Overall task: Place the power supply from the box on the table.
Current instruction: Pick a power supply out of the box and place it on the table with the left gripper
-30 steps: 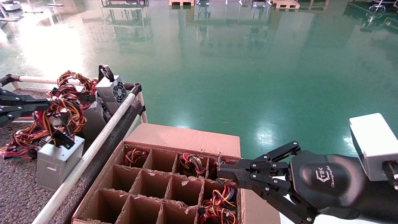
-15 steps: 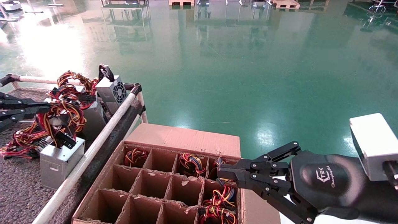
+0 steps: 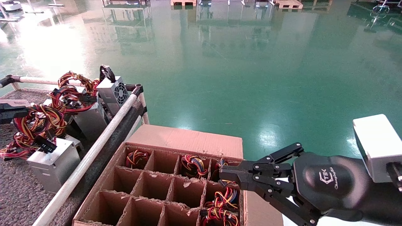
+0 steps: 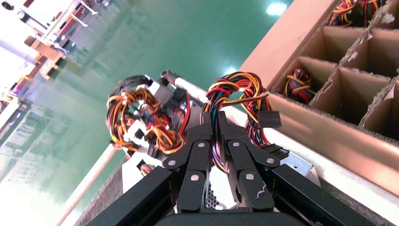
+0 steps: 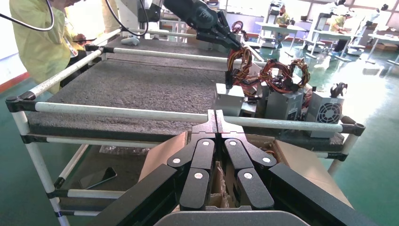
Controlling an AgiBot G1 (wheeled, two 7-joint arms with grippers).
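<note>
The power supply (image 3: 53,163) is a small silver-grey unit standing tilted on the table (image 3: 19,197), close to the white rail (image 3: 94,147). Its bundle of red, yellow and black wires (image 3: 37,121) rises to my left gripper (image 3: 23,110), which is shut on the wires (image 4: 214,141). From the right wrist view, the left gripper (image 5: 230,44) hangs over the unit (image 5: 229,99). The box (image 3: 185,139) stands below the table, some of its cells holding wire bundles. My right gripper (image 3: 223,174) is shut with nothing in it, over the box's right side.
A grey unit with a round fan grille (image 3: 113,91) and a larger plain grey unit (image 3: 88,121) stand by the table's far corner, wires piled on them. Glossy green floor (image 3: 251,78) lies beyond. A person in yellow (image 5: 42,42) stands by the table's far side.
My left gripper has drawn back to the left with the wire bundle. The power supply has slid left along the table and tipped over more. The right arm has not moved.
</note>
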